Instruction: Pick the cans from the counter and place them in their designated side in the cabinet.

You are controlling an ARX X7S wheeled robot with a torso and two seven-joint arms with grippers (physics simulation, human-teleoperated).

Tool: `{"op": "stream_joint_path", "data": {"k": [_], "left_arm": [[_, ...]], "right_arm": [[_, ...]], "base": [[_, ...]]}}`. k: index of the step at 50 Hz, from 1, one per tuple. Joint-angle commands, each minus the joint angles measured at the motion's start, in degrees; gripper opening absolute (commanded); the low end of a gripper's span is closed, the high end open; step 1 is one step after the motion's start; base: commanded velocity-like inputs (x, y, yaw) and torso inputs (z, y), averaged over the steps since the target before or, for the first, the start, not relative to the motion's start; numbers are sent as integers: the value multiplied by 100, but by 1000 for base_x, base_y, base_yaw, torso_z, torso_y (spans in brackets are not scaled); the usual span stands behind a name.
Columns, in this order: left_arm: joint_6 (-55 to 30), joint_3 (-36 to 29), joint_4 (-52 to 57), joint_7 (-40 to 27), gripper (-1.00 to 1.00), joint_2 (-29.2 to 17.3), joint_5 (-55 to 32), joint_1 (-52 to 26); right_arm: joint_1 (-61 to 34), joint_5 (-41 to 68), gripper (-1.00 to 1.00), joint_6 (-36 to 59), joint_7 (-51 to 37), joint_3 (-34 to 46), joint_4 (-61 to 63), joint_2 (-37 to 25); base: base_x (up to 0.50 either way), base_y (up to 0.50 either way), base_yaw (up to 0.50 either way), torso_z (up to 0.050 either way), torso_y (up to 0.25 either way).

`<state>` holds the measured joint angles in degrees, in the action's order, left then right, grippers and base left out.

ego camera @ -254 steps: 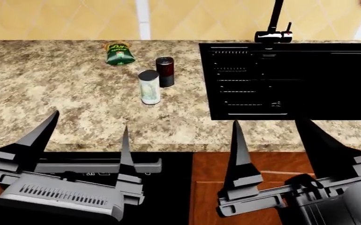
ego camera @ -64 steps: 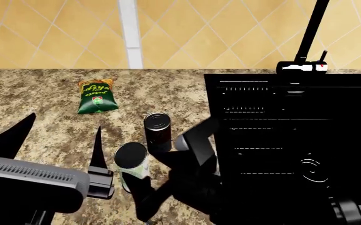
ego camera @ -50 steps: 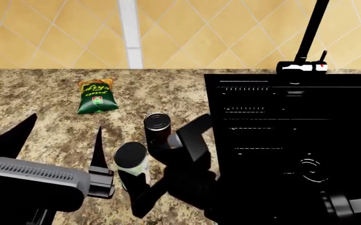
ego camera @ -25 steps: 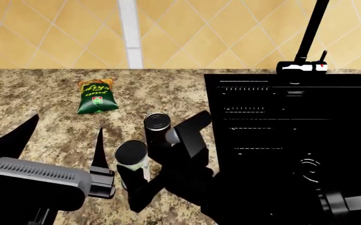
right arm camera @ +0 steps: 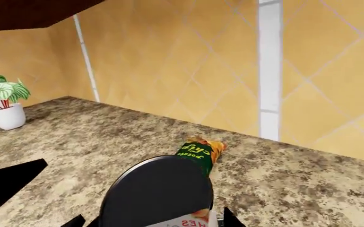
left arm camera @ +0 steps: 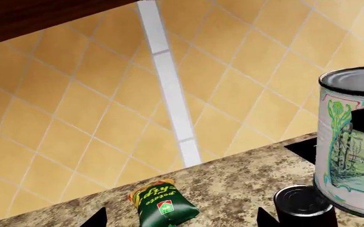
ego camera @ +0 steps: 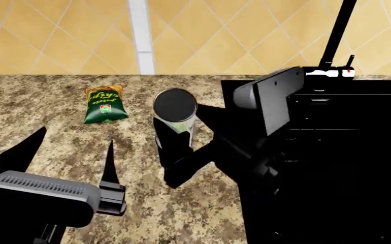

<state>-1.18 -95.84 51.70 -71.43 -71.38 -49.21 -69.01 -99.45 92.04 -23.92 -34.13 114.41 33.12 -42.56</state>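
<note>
Holding white can above table in right gripper | left gripper spread wide, holding nothing | maroon can standing on table

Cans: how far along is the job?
Done: nothing stowed; neither can is in the cabinet. In hand: the right pincer is shut on the white can, held above the counter. Left: the dark can stands on the counter, the left pincer is open and empty, and both cans need placing.
</note>
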Motion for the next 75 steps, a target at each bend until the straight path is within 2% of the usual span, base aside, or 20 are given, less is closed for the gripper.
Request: {"op": "stream_joint_path", "data": {"k": [1,10,16,18,25,31,44,51,58,64,75], "left_arm": [[140,-18,-137,83,100,41,69,106],[134,-19,-174,100,100,119,75,137],[133,-19,-203,116,100,154,68,156],[121,-17,-207,119,100,166,61,155],[112,2,-247,158,100,209,30,145],[99,15,-258,197,100,233,10,136],[143,24,-526,372,100,492,-13,177],[140,4,-618,402,100,604,-7,231],[108,6,-600,395,100,622,-17,238],[113,19,-616,411,100,628,-40,242],[29,35,-546,383,100,641,-86,219]], "right_arm": [[-1402,-200,-100,214,-1076,-685,1230,-933],[-2661,492,-100,349,-1468,-1394,1401,-1615],[-3344,425,-100,791,-1880,-1762,1200,-1827],[-3494,314,-100,1056,-1983,-1980,1164,-1839],[-3520,266,-100,2439,-2141,-3660,759,-1651],[-3484,68,-100,3113,-2067,-4374,122,-1399],[-3456,-219,-100,3978,-1801,-4849,-400,-1524],[-3441,-567,-100,4658,-1403,-5091,-1464,-1457],[-3471,-959,-100,5104,-1108,-5240,-2618,-1202],[-3493,-1274,-100,5560,-985,-5622,-3022,-964],[-3258,-1870,-100,5593,-709,-5602,-3963,-464]], "base": [[0,0,0,0,0],[0,0,0,0,0],[0,0,0,0,2],[0,0,0,0,0],[0,0,0,0,0],[0,0,0,0,0],[0,0,0,0,1],[0,0,0,0,0],[0,0,0,0,0],[0,0,0,0,2],[0,0,0,0,0]]}}
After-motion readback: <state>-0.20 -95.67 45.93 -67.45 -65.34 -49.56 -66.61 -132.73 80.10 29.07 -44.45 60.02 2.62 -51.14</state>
